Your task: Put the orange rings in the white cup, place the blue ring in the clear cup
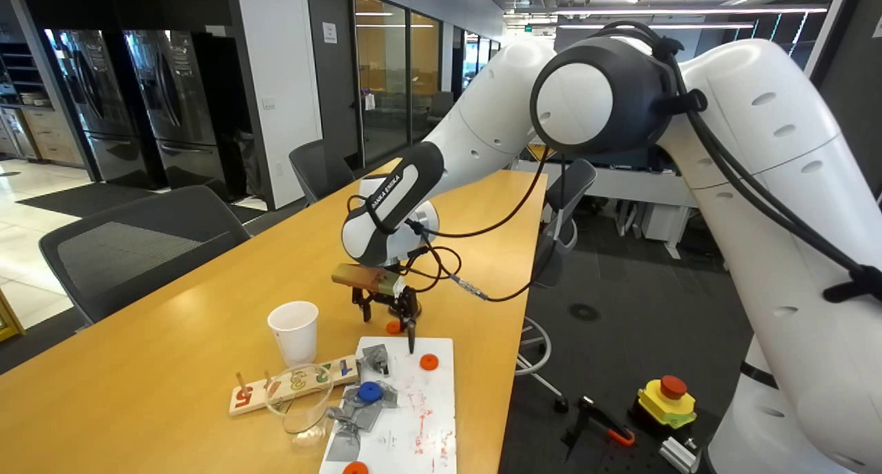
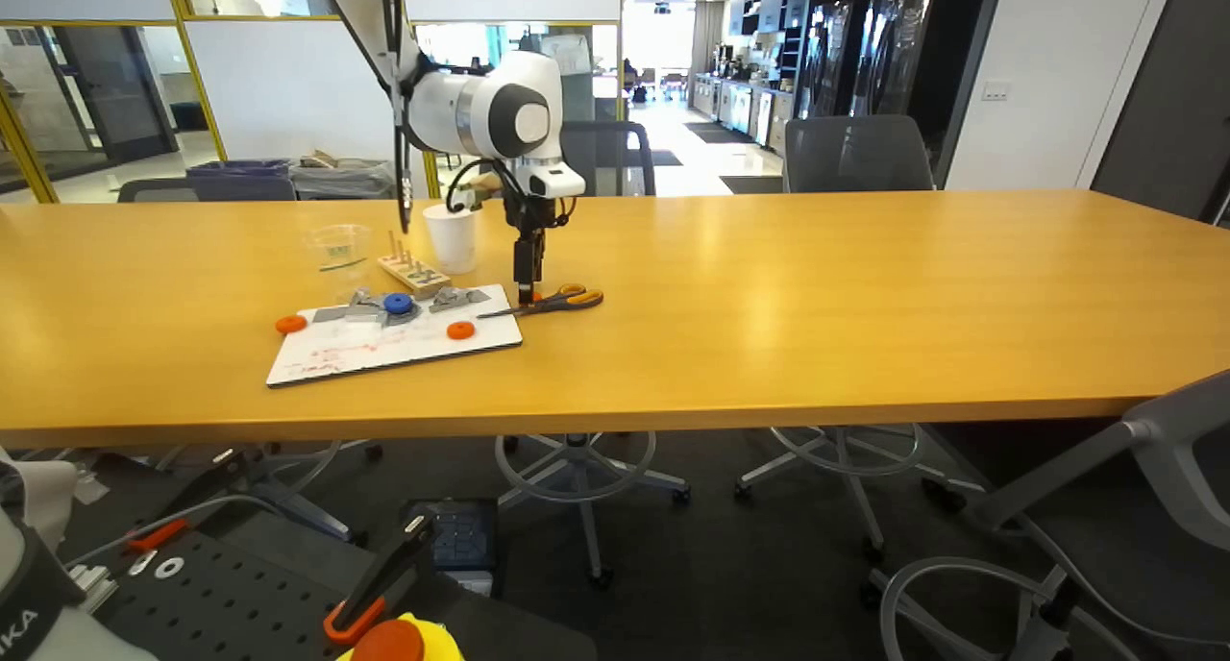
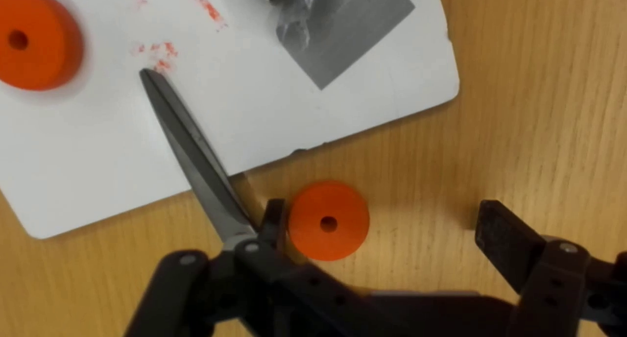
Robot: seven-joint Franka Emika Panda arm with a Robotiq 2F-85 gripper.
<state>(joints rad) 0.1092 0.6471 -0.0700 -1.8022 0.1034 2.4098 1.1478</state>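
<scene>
1. The black two-fingered gripper (image 3: 382, 217) hangs low over the yellow-brown wood-grained table (image 2: 817, 306), its jaws spread wide.
2. Between them, a small round orange-red ring (image 3: 328, 239) with a hole in its middle lies flat on the tabletop, well off-centre: one jaw is just beside it, the other well apart. Whether the nearer jaw touches it, I can't tell.
3. Right by that nearer jaw are the orange-and-black-handled metal scissors (image 2: 550, 304), blade tips reaching over the flat white board (image 3: 274, 121).
4. A second orange-red ring (image 3: 41, 38) sits on the board, across the scissors from the first.
5. A third orange-red ring (image 2: 291, 324) is at the board's end away from the gripper.
6. The small round blue ring (image 1: 370, 391) lies among silver-grey tape (image 1: 344, 448) on the board, apart from the gripper.
7. From here I see the opaque white tapered cup (image 1: 295, 331) and the clear see-through cup (image 1: 303, 413) standing upright on the table, near a pale wooden peg strip (image 2: 419, 278).
</scene>
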